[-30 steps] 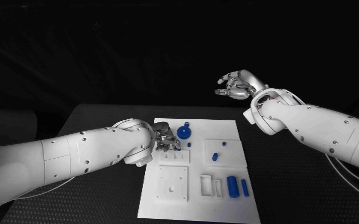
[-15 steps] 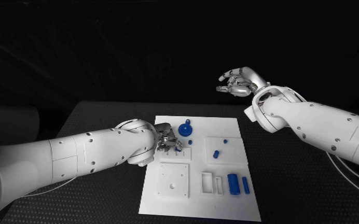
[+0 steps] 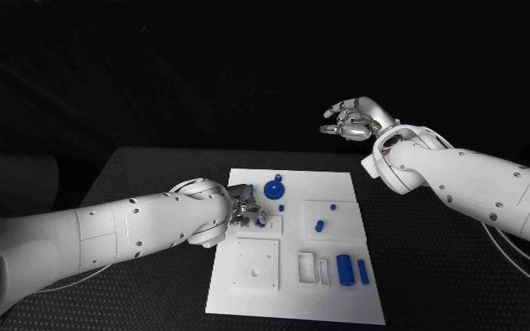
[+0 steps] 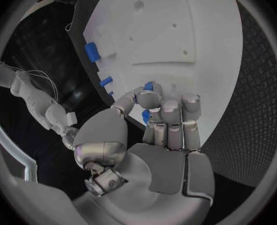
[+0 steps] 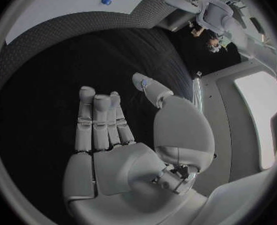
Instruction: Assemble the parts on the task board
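Left hand (image 3: 245, 210) is low over the white rectangular task board (image 3: 289, 300), at its left edge just below the round blue disc part (image 3: 274, 189). Fingertips (image 4: 150, 99) curled in, pinching a small blue part (image 4: 148, 86) above the board. Right hand (image 3: 354, 123) is raised well above and beyond the board's far right corner, fingers apart, holding nothing. Two blue cylinder parts (image 3: 351, 270) lie side by side near the board's right edge, well apart from both hands.
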